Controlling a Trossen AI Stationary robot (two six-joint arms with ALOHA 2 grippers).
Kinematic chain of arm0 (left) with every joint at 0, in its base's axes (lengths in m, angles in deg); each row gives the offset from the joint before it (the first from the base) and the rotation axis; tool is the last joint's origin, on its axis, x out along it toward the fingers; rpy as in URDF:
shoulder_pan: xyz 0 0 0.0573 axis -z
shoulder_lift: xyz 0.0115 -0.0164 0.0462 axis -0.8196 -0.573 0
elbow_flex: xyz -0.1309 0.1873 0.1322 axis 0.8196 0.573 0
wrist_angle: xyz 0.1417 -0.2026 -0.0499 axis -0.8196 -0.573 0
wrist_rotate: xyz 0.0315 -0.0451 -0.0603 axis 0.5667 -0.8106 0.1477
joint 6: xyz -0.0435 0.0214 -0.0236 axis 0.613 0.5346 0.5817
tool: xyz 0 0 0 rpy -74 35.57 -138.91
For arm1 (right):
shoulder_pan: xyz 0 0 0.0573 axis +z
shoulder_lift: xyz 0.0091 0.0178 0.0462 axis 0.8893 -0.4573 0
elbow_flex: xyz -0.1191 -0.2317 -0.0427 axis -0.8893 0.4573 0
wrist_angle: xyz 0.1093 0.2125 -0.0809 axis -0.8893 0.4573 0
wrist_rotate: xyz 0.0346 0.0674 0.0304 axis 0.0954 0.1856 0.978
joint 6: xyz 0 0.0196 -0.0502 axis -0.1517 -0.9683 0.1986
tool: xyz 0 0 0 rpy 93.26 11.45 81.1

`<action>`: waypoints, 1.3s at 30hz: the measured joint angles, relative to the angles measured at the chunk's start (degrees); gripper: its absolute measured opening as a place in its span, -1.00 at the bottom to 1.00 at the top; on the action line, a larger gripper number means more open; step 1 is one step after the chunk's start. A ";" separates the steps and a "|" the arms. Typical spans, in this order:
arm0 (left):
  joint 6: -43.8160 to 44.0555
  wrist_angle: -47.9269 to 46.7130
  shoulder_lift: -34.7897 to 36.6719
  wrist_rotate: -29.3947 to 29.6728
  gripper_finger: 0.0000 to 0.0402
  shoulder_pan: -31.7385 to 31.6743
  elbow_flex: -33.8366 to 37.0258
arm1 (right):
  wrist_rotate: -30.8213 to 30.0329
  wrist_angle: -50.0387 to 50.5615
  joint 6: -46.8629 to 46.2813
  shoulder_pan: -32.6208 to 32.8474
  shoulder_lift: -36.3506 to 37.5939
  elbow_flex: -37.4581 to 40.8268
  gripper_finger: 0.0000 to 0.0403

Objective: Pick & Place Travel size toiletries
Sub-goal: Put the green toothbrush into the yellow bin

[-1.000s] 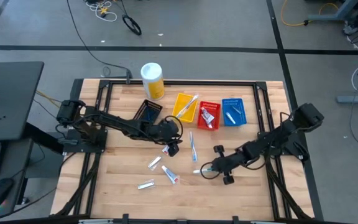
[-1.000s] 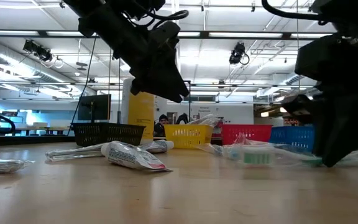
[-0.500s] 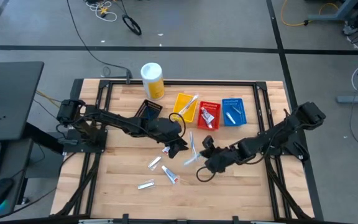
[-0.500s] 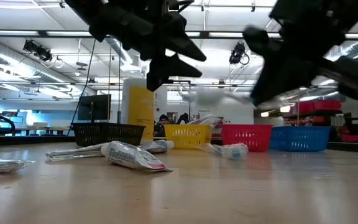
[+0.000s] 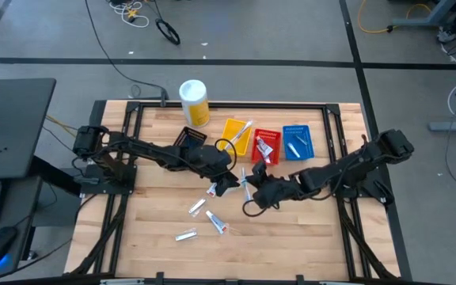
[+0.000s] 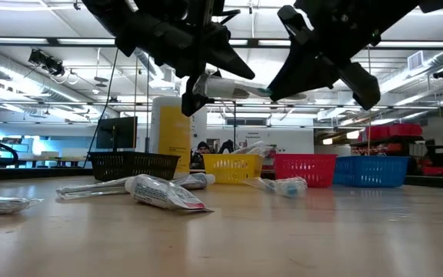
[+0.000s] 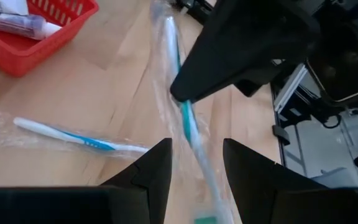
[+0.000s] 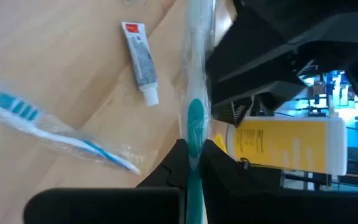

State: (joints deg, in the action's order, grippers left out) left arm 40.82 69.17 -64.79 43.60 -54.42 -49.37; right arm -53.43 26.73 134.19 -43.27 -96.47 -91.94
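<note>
Two grippers meet mid-table for a handover

My right gripper [image 5: 249, 192] pinches the wrapped toothbrush [image 6: 233, 87] aloft; my left gripper [image 5: 229, 183] is spread around its far end, not yet clamped. Next, I judge: left closes, right releases

- No text, brand or number can be read anywhere in the pictures.
- The yellow canister [image 8: 289, 144], beyond the right gripper [image 8: 192, 151], has small dark print, too fine to read.
- The toothpaste tube [image 8: 140, 61] lying on the table beside that gripper has a red mark and grey print, unreadable too.
</note>
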 joint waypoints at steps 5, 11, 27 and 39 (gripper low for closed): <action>-0.50 -0.29 0.00 0.39 -0.24 0.02 0.00 | -0.03 -3.16 0.39 -1.11 0.00 0.00 -0.90; -1.71 0.03 0.00 1.84 -0.24 0.02 0.00 | 0.02 -4.33 -0.68 -2.24 0.00 0.00 -0.90; -5.48 -1.43 0.00 4.05 -0.84 -0.26 0.00 | 2.55 -4.11 -4.56 -2.24 0.04 0.00 -0.55; -2.69 -5.97 0.00 19.87 -0.81 -2.26 0.02 | -1.91 -3.83 -26.52 -1.74 0.04 0.00 -0.53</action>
State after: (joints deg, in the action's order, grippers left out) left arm 38.13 63.20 -64.79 63.47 -56.68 -49.35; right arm -55.34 22.90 107.67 -45.00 -96.43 -91.94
